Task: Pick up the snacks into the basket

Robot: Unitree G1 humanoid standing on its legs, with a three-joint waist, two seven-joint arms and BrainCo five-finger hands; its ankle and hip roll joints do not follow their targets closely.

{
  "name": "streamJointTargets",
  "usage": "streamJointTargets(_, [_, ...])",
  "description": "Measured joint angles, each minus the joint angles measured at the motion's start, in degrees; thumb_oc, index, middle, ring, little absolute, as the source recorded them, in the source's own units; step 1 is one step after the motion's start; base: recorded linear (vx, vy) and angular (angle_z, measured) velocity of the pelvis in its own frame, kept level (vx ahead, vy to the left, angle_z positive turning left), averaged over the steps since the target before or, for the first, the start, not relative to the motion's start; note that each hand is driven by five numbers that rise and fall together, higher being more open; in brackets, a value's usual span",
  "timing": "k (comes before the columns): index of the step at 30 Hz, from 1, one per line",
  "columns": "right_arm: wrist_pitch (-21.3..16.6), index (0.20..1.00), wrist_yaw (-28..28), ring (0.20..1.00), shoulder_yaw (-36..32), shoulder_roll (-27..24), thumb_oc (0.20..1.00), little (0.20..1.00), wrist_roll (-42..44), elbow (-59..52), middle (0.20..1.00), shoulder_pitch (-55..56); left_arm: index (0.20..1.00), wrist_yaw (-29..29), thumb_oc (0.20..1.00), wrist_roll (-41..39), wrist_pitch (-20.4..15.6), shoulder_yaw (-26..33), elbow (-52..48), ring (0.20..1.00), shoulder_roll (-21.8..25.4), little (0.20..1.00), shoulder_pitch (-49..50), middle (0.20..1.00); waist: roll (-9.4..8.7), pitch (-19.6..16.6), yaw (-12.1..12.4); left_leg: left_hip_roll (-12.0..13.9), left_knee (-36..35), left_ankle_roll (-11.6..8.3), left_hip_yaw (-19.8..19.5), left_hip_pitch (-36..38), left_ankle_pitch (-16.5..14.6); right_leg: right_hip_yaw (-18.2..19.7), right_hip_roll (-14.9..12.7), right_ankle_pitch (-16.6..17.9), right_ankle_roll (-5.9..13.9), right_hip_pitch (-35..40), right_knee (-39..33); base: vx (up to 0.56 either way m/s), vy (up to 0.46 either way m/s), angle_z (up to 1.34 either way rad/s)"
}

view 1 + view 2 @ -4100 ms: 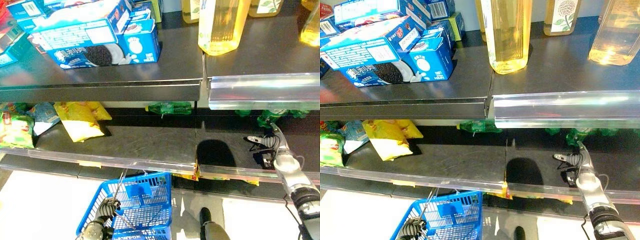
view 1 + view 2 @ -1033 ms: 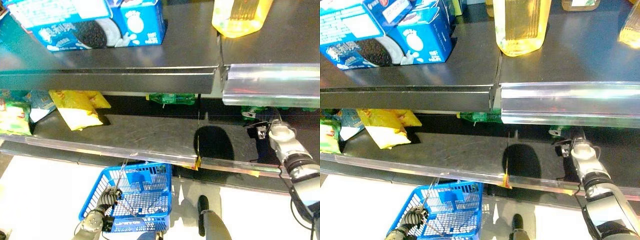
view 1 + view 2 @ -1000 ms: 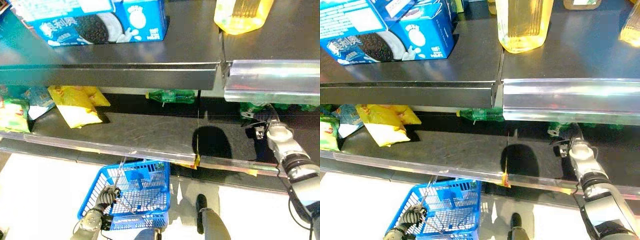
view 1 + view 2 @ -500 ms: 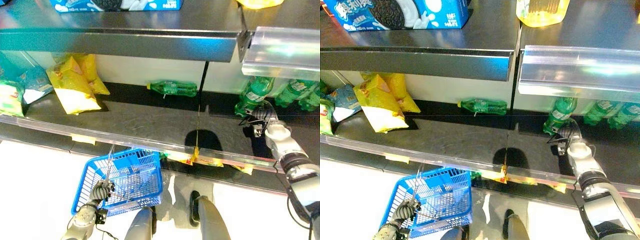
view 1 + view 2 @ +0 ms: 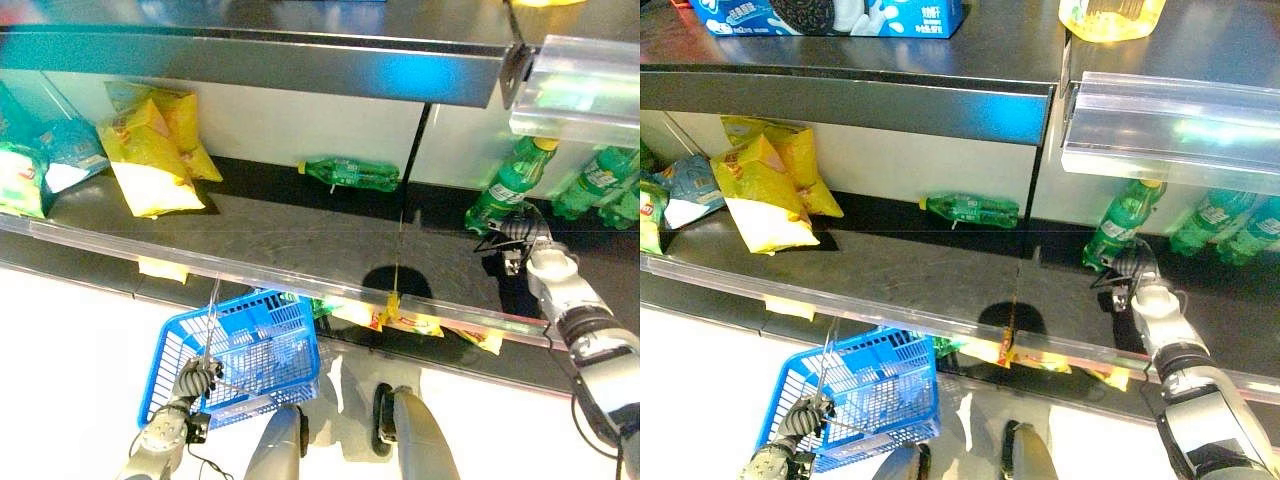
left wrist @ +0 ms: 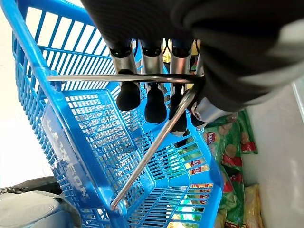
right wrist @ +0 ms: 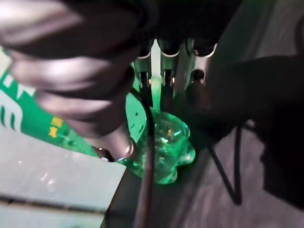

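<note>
Yellow snack bags (image 5: 150, 150) lean at the left of the lower shelf, beside green and blue bags (image 5: 25, 170). My right hand (image 5: 520, 232) is far from them, at the right of that shelf, at the base of an upright green bottle (image 5: 505, 190). In the right wrist view the bottle's base (image 7: 166, 142) sits between the thumb and the curled fingers (image 7: 166, 71). My left hand (image 6: 147, 97) is shut on the wire handle (image 6: 142, 78) of the blue basket (image 5: 250, 350), which hangs low at the left in front of the shelf.
A green bottle (image 5: 350, 173) lies on its side at the back middle of the shelf. More green bottles (image 5: 600, 180) stand at the far right. A clear rail (image 5: 300, 285) runs along the shelf front. Cookie boxes (image 5: 830, 15) and an oil bottle (image 5: 1110, 15) stand on the shelf above.
The camera has dropped, so the lower shelf shows more fully. My right hand has reached from the shelf front back to the upright bottle. The left hand keeps hold of the basket.
</note>
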Motion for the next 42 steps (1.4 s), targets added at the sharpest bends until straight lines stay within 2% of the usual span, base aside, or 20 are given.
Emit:
streamJointTargets(6, [-0.13, 0.200, 2.16, 0.200, 0.34, 5.11, 0.200, 0.200, 1.77, -13.12, 0.200, 7.26, 0.200, 0.07, 0.200, 0.09, 0.08, 0.39, -0.95, 0.200, 0.79, 0.200, 0.44, 0.200, -1.49, -0.15, -0.06, 0.37, -2.01, 0.17, -0.20, 0.94, 0.33, -0.55, 0.44, 0.97, 0.21, 1.40, -2.87, 0.00, 0.005, -0.01])
streamJointTargets(10, [-1.04, 0.200, 4.55, 0.200, 2.48, 7.90, 0.200, 0.200, 2.99, -22.43, 0.200, 12.69, 0.200, 0.50, 0.200, 0.18, 0.32, 0.42, -0.97, 0.200, 1.73, 0.200, 0.49, 0.200, -2.71, -0.53, -0.11, 0.74, -7.02, 0.19, 0.79, 1.63, 2.92, -0.29, 0.98, 4.18, 0.08, 1.98, -8.19, -0.04, 0.039, -0.13])
streamJointTargets(15, [-1.27, 0.200, 6.73, 0.200, 5.04, 9.82, 0.200, 0.200, 4.44, -29.61, 0.200, 17.11, 0.200, 0.79, 0.200, 4.56, 0.45, 0.08, -0.71, 0.200, 1.62, 0.200, -0.43, 0.200, -3.92, -0.46, -0.39, 0.57, -12.99, 0.89, 2.37, 3.59, 5.33, 0.74, 1.18, 6.87, 0.78, 3.33, -13.67, -0.04, 0.016, -0.11])
streamJointTargets(19, [-2.05, 0.200, 8.65, 0.200, 8.20, 10.28, 0.200, 0.200, 4.56, -33.84, 0.200, 18.81, 0.200, 1.93, 0.200, 7.67, 0.48, -1.24, 2.17, 0.200, 1.40, 0.200, -3.86, 0.200, -4.34, -0.59, -1.88, 0.37, -17.72, 1.25, 2.56, 4.60, 7.49, 0.71, 1.32, 9.31, 1.09, 4.40, -18.46, -0.02, 0.011, -0.02])
streamJointTargets(25, [-2.42, 0.200, 10.43, 0.200, 13.85, 11.87, 0.200, 0.200, 5.56, -36.01, 0.200, 18.95, 0.200, 3.47, 0.200, 11.38, 0.78, -2.68, 4.29, 0.200, 0.45, 0.200, -6.92, 0.200, -5.00, -0.69, -3.12, 0.68, -26.05, 1.34, 3.51, 8.06, 11.57, 0.84, 2.07, 13.18, 1.24, 7.26, -26.39, -0.02, 0.003, -0.06])
streamJointTargets(33, [-3.99, 0.200, 13.63, 0.200, 17.13, 12.58, 0.200, 0.200, 4.13, -38.35, 0.200, 18.94, 0.200, 4.02, 0.200, 12.65, 0.86, -4.85, 2.01, 0.200, 0.50, 0.200, -8.35, 0.200, -5.71, -1.13, -3.04, 0.84, -31.57, 1.07, 3.51, 10.90, 14.32, 0.71, 2.52, 14.95, 1.16, 9.48, -30.41, -0.03, -0.003, 0.00])
streamJointTargets(36, [-3.99, 0.200, 14.30, 0.200, 19.38, 14.35, 0.200, 0.200, -0.69, -34.73, 0.200, 19.18, 0.200, 4.01, 0.200, 13.40, 0.86, -5.12, 1.57, 0.200, 0.47, 0.200, -8.45, 0.200, -6.28, -1.49, -3.03, 0.87, -31.53, 1.04, 3.42, 11.24, 14.36, 0.67, 2.53, 14.95, 1.16, 9.91, -30.36, 0.00, 0.000, 0.00])
streamJointTargets(42, [-3.87, 0.200, 14.58, 0.200, 22.79, 16.65, 0.200, 0.200, -11.71, -29.08, 0.200, 20.84, 0.200, 3.96, 0.200, 13.51, 0.75, -6.29, 0.57, 0.200, 0.53, 0.200, -8.29, 0.200, -6.29, -1.50, -2.77, 0.70, -31.49, 0.94, 2.18, 13.09, 14.66, -0.05, 2.23, 14.82, 1.31, 12.43, -30.42, -0.01, -0.010, 0.09])
